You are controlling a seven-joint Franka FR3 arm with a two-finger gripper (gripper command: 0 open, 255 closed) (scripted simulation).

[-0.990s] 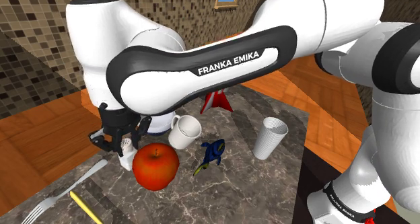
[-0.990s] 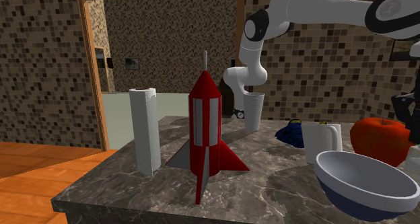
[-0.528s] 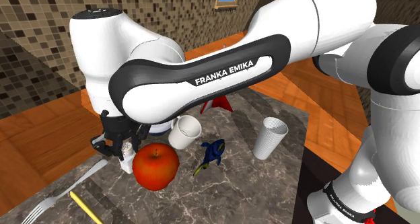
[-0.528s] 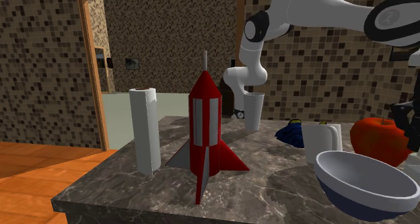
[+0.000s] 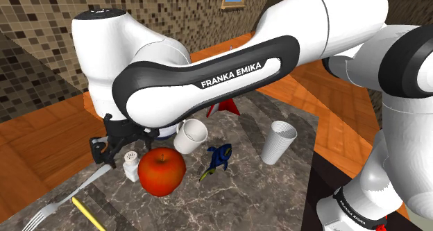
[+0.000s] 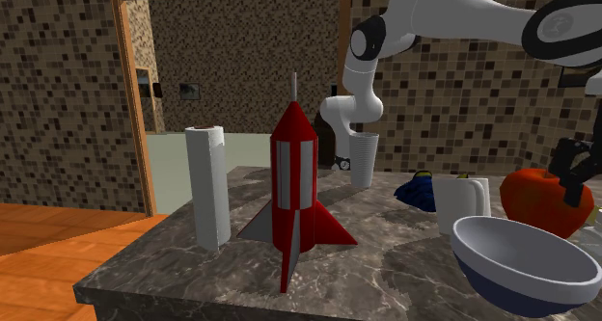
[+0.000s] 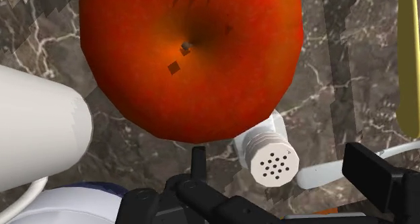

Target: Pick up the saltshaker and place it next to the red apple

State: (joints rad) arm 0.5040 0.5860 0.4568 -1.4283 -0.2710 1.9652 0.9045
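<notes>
The white saltshaker stands on the dark marble table, touching the red apple on the side toward the shoulder view's left. My black gripper hangs just over the shaker, open, with one finger on each side. In the wrist view the shaker, its holed cap facing the camera, leans toward the apple and sits between the spread fingers without being clasped. From the second exterior view the apple lies at the right edge with the gripper in front of it.
A white mug, a blue-rimmed bowl, a blue toy, a ribbed white cup and a red rocket stand beyond the apple. A fork and a yellow pencil lie near the front edge.
The fingers were shut on the saltshaker and have now spread apart, leaving it on the table against the apple. The apple has shifted slightly.
</notes>
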